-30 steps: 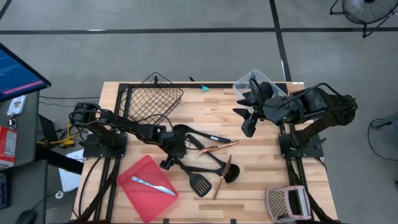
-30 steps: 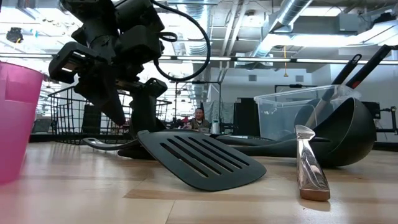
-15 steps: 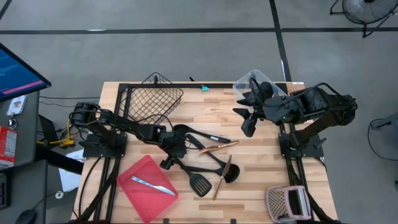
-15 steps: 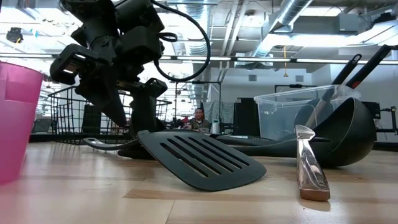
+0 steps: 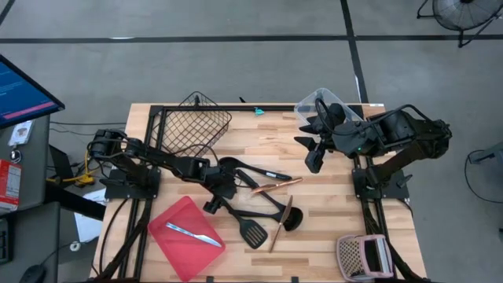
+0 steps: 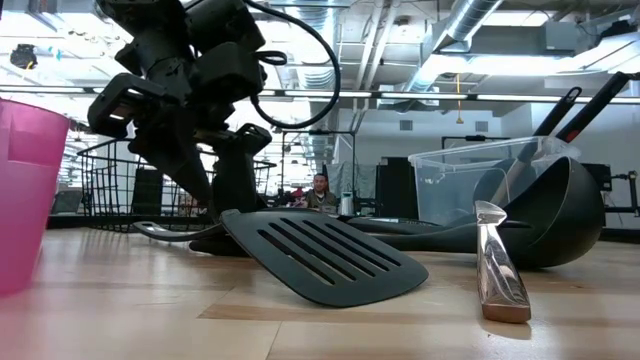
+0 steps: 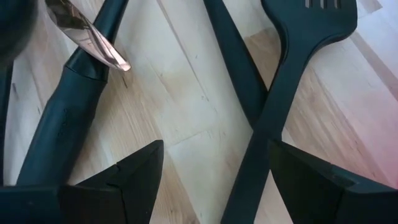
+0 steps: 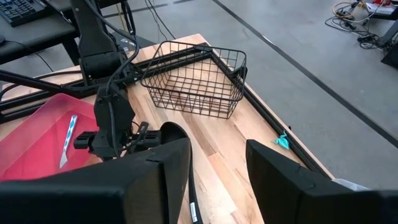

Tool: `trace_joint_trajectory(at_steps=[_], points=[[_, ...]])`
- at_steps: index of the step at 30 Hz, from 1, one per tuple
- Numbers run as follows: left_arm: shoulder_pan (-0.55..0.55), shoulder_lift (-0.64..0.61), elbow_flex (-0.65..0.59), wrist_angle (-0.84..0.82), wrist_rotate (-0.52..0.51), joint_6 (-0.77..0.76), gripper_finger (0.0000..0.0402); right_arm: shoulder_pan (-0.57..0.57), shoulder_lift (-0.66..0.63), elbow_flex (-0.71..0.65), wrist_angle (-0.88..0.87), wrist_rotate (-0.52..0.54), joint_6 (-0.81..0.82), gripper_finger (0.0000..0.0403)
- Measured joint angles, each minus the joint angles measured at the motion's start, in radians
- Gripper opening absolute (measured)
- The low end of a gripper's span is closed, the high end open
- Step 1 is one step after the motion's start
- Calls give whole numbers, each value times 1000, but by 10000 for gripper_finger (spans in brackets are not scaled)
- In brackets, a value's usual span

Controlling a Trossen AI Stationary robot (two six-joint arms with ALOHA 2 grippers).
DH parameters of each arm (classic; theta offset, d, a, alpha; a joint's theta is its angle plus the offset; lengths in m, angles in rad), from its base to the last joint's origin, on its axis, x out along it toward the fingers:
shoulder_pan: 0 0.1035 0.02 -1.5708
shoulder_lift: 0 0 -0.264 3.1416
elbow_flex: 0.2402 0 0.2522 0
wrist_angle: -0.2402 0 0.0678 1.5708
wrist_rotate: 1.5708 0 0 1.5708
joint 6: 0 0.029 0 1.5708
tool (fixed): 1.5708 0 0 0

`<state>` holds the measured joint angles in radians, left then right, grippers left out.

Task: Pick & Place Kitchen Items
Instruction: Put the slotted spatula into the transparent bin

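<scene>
Several black plastic utensils lie crossed on the wooden table: a slotted turner (image 5: 253, 233), whose head shows in the low view (image 6: 320, 255), a ladle (image 5: 291, 220) and some spatulas. Two copper-coloured pieces of cutlery (image 5: 277, 185) lie among them. My left gripper (image 5: 212, 203) is open, low over the near-left end of the pile. In its wrist view (image 7: 214, 180) its fingers stand either side of the slotted turner's handle (image 7: 252, 162) without visibly touching it. My right gripper (image 5: 314, 161) is open and empty above the table's far right, as its wrist view (image 8: 217, 186) also shows.
A flat red tray (image 5: 189, 212) at the near left holds a silver knife (image 5: 192, 233). A black wire basket (image 5: 192, 122) stands at the far left. A clear plastic container (image 5: 330, 106) with utensils stands at the far right, and a pink-and-white item (image 5: 363, 255) at the near right corner.
My left gripper has stayed low over the utensil handles, still open. Nothing on the table has moved.
</scene>
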<state>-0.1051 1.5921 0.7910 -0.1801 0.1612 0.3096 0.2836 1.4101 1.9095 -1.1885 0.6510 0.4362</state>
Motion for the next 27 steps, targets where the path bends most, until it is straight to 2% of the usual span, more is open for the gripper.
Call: trace_joint_trajectory(at_steps=[27], points=[[0, 0, -1, 66, 0, 0, 271, 0, 0, 0, 0, 0, 0, 154]])
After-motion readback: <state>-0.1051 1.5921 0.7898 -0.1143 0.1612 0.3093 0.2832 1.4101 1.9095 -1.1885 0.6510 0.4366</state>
